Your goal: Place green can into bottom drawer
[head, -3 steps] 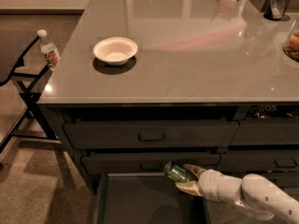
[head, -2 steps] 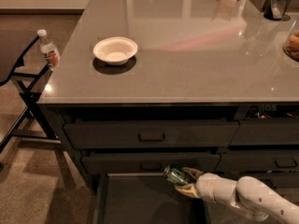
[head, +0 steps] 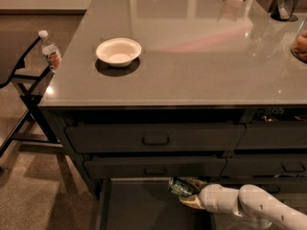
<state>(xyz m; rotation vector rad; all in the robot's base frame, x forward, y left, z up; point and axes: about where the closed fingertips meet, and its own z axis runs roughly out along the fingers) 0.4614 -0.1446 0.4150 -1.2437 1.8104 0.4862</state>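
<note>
- The arm (head: 249,204) reaches in from the lower right, and the gripper (head: 186,191) hangs over the right part of the open drawer (head: 134,207).
- Its fingers (head: 193,201) pinch the can (head: 178,187), which lies tilted on its side, pointing left and held clear of the drawer floor.
- Over the last second the gripper and can have sunk a little and the arm has dropped with them. The can now sits lower against the drawer opening, just under the front above.
- I judge this to be the lowering step. The can is inside the drawer's outline but not set down, so a further short descent and a release remain.
- Above, two drawer fronts (head: 153,138) stay shut.
- On the counter (head: 201,66) a bowl (head: 118,51) sits unmoved.
- A bottle (head: 50,51) stands off the counter's left edge, also unchanged.
</note>
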